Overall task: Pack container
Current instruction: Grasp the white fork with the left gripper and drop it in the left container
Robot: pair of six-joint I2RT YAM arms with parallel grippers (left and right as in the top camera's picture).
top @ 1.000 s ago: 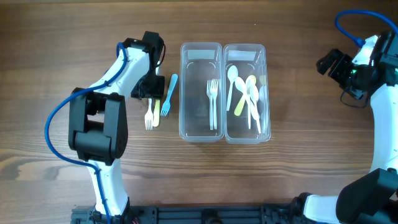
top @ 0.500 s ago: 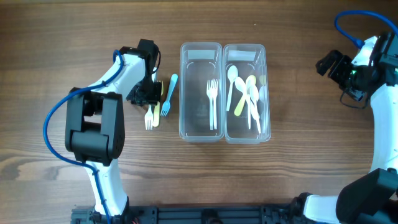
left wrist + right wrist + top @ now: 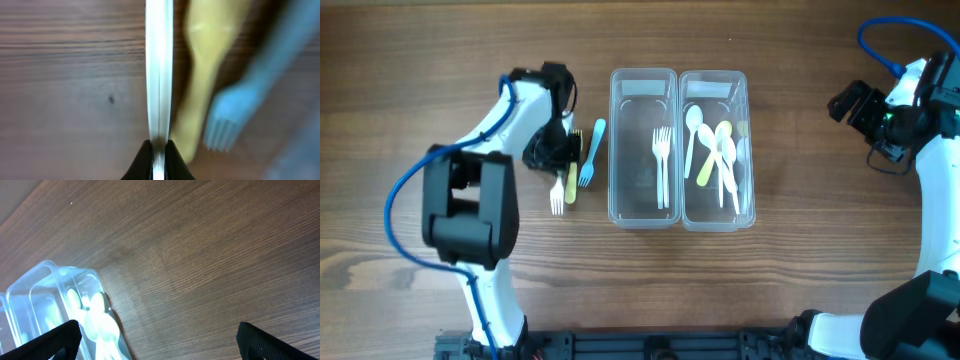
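Observation:
My left gripper is shut on the handle of a white fork left of the containers; its jaws pinch the handle in the left wrist view. A yellow fork and a blue fork lie beside it on the table; they also show in the left wrist view, the yellow one and the blue one. Two clear containers stand side by side: the left one holds white forks, the right one holds several spoons. My right gripper is open and empty at the far right.
The right wrist view shows the corner of the spoon container and bare wood table. The right arm stands at the table's right edge, apart from the containers.
My left gripper has closed on the white fork's handle and the fork has shifted slightly down and left. The right arm has not moved.

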